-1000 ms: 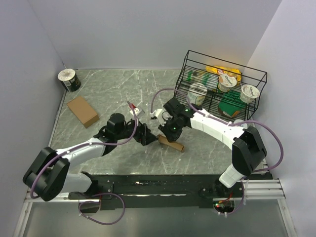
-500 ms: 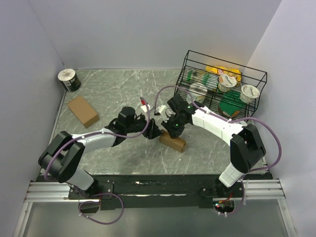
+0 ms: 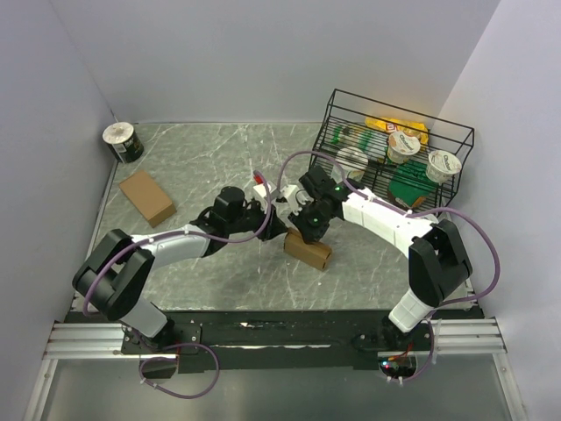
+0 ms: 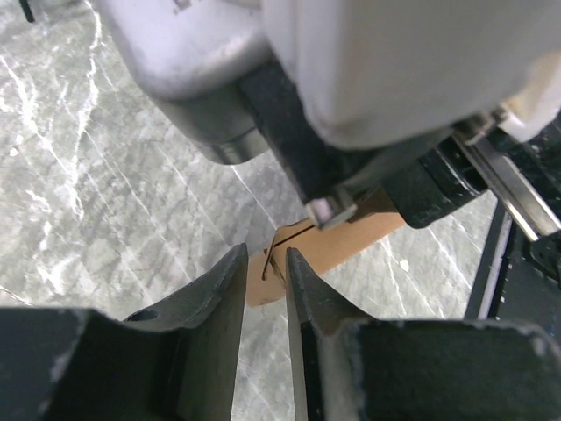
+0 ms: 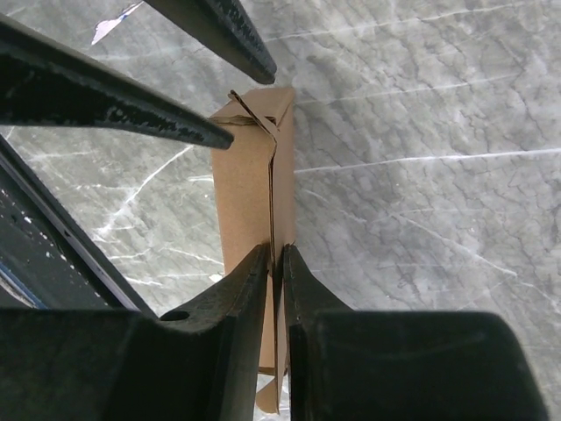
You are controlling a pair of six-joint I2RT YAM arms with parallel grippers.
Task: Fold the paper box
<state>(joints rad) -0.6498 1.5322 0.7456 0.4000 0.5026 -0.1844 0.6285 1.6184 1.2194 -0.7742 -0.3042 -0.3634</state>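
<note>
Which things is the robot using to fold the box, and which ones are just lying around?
For the job:
- small brown cardboard paper box
- right gripper, pinching its edge
- left gripper, at its end flap

Just lying about:
- other flat brown cardboard box, on the left
- round dark tub, back corner
- black wire basket holding white lidded cups

The brown paper box (image 3: 308, 252) lies nearly closed, seam up.

Overview, wrist close-ups: common paper box (image 3: 307, 252)
</note>
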